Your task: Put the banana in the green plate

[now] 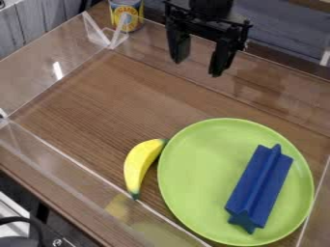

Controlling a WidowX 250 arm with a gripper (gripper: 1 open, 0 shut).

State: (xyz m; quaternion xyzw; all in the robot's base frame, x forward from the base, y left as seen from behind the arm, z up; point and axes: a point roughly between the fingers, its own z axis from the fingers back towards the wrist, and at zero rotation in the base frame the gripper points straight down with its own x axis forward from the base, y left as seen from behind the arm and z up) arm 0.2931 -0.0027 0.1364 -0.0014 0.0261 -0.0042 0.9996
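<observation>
Jaws: the black gripper (203,50) hung at the far end of the desk, pointing down, its jaws spread wide with nothing between them.
Banana: the banana (142,164) lay flat on the wood, well apart from the jaws, toward the near edge and a little to the left of them in the view; its greenish tip pointed at the near edge.
Plate: the green plate (194,183) sat near and to the right of the jaws in the view, its left rim just beside the banana, perhaps touching it.
Block: a blue ridged block (260,186) lay on the plate's right half.
Desk: the brown desk (116,106) was ringed by clear plastic walls (58,48).
Can: a yellow can (125,13) stood behind the far wall, left of the jaws.
</observation>
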